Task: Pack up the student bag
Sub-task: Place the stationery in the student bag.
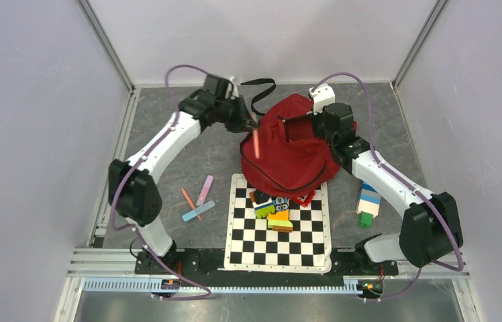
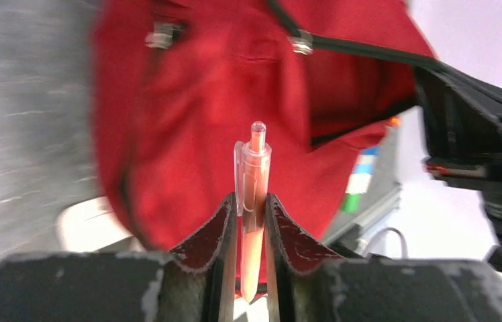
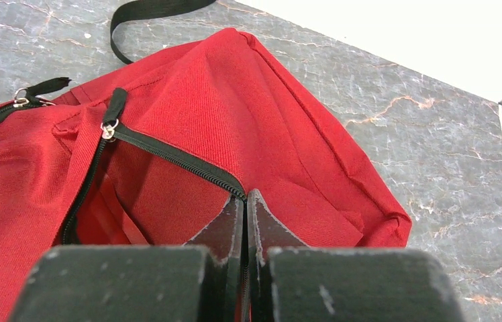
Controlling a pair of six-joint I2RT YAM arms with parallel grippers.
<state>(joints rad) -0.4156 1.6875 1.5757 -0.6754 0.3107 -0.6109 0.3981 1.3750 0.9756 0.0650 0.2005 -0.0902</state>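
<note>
Item: student bag (image 1: 288, 151), dark red, lying at centre frame just above the chequered mat (image 1: 278, 235). The right gripper (image 3: 245, 199) is pinching shut, apparently on its zip edge. The left gripper (image 2: 252, 201) is clamping an orange pen (image 2: 255, 174) whose long axis is pointing at the bag, which is sitting immediately right of it in the top view. No legible writing is showing.

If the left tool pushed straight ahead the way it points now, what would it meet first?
Probably the red fabric of the student bag; the orange pen clamped in the left tool would touch it first. Depth is unclear.
</note>
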